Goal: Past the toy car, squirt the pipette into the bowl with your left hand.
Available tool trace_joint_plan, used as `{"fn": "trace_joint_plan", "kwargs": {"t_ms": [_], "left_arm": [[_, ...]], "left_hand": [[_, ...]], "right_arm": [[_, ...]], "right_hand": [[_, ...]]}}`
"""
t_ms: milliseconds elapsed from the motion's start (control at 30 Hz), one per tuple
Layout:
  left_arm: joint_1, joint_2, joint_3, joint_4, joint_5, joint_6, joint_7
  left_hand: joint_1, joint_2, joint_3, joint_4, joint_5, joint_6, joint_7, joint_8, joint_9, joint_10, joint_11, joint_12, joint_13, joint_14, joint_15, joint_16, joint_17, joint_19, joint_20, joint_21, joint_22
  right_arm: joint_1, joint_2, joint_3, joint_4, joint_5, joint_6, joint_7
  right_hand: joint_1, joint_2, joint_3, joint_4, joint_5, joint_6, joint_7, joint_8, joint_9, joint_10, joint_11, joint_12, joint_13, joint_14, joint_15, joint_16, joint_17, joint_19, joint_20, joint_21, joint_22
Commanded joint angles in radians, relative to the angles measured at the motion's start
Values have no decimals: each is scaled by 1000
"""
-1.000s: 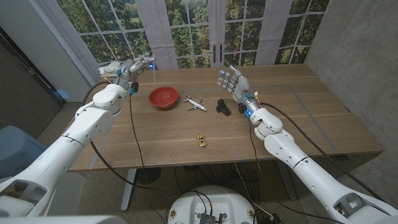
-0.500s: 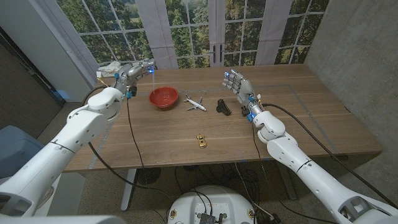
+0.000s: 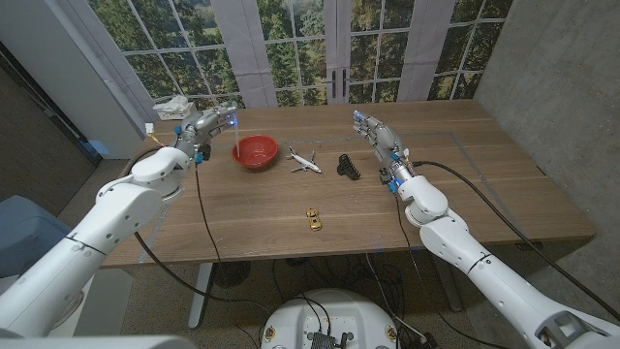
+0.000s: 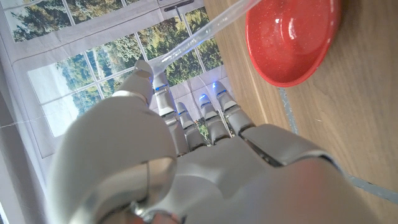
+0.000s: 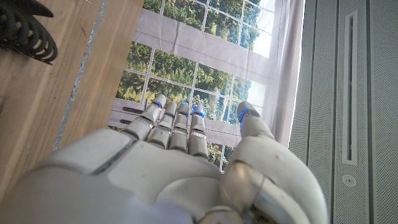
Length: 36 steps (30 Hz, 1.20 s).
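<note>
My left hand (image 3: 206, 124) hovers just left of the red bowl (image 3: 255, 151) at the table's far left and pinches a clear pipette (image 3: 233, 133). In the left wrist view the pipette (image 4: 205, 30) runs from my fingertips (image 4: 149, 68) toward the rim of the bowl (image 4: 292, 37). The small yellow toy car (image 3: 314, 218) sits nearer the front, in the middle of the table. Raised above the table right of centre, my right hand (image 3: 378, 138) is edge-on with its fingers straight and nothing in it; the right wrist view shows that hand (image 5: 168, 168) the same way.
A white toy airplane (image 3: 304, 160) lies right of the bowl. A black claw clip (image 3: 348, 167) lies beside it, close under my right hand, and also shows in the right wrist view as the clip (image 5: 25, 31). Windows stand behind the wooden table (image 3: 484, 184).
My left hand has come down and toward the bowl with the pipette, bringing its tip beside the bowl's left rim. My right hand has turned from palm-facing to edge-on.
</note>
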Motion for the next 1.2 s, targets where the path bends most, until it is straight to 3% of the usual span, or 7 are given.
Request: {"fn": "trace_joint_plan", "kwargs": {"t_ms": [33,233,500,1200], "left_arm": [[109,-7,-62,-83,-37,34,85],[148,-20,-79,-102,-42,34,108],[189,-26,-101,-128,-39,44,139],[294,-64,-153,-223,-38,115,268]], "left_hand": [[-5,4,-3,-1,-4,2,6,-4,2,1,7,4,2,-5,-36,-2,1,-2,-1,0,2],[-5,4,-3,-2,-4,1,7,-5,0,-3,8,2,2,-8,-34,-3,1,-4,0,-1,2],[-3,4,-2,-5,-4,-2,7,-7,-3,-7,13,2,2,-13,-32,-4,1,-6,1,-2,2],[-2,2,-2,-7,-3,-8,23,-10,-11,-4,23,5,2,-19,-23,-2,1,-12,-2,-3,2]], "right_arm": [[6,6,-2,46,-27,55,9],[11,15,-3,71,-47,98,14],[9,18,0,78,-75,125,0],[-26,11,8,61,-88,173,1]], "right_hand": [[12,26,21,-1,7,-12,5,-6,0,-6,-15,-5,-11,-22,-44,-4,-18,-5,-59,-12,0],[16,52,32,17,4,-22,1,-8,-1,-20,-26,-9,-25,-49,-66,-3,-33,-17,-91,-25,-1],[12,56,38,34,-5,-43,3,-14,-2,-38,-31,-13,-39,-75,-80,-2,-42,-26,-118,-37,-3],[-7,23,21,34,-30,-81,19,-16,-4,-70,-18,-13,-65,-95,-46,1,-80,-31,-93,-58,-5]]}}
